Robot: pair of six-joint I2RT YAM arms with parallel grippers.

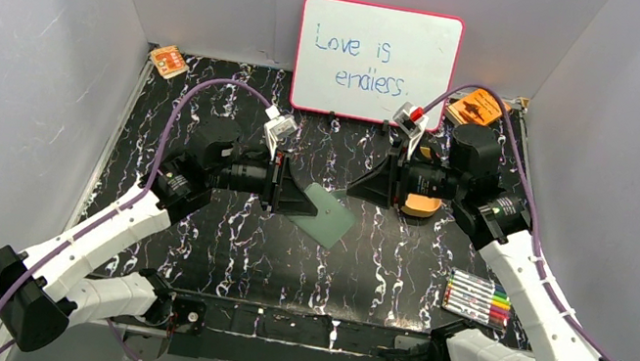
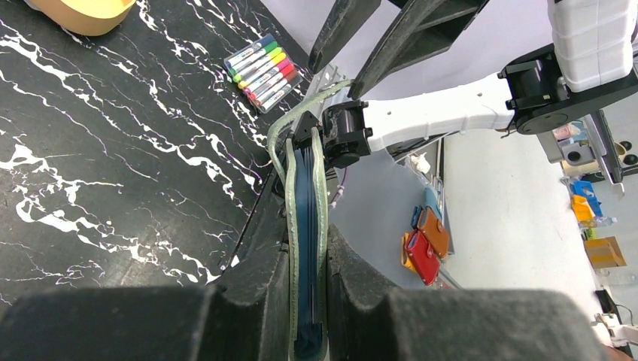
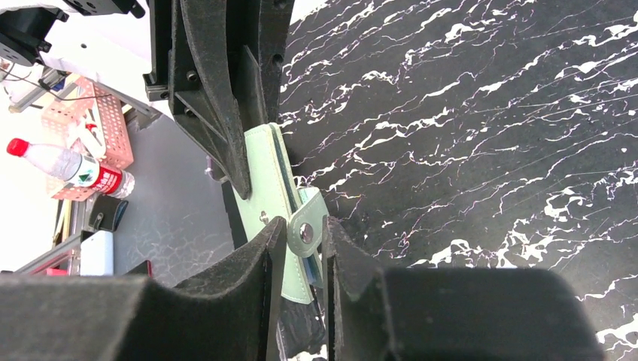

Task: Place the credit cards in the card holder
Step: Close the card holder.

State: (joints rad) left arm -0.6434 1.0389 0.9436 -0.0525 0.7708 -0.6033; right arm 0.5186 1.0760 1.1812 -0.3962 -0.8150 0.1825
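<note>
Black marbled tabletop (image 1: pixel 216 242) beneath card holder (image 1: pixel 327 214); grey walls (image 1: pixel 5 85); workshop (image 2: pixel 511 195), perhaps.

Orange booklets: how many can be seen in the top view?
2. One orange booklet sits at the far left corner of the table; the other at the far right corner, beside the whiteboard. Others may be hidden.

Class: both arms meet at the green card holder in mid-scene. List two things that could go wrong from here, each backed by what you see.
1. The left end effector clamps the card holder by one end only; a pull on the snap tab might twist it loose.
2. The right end effector works right beside the left fingers, so they could collide.
</note>
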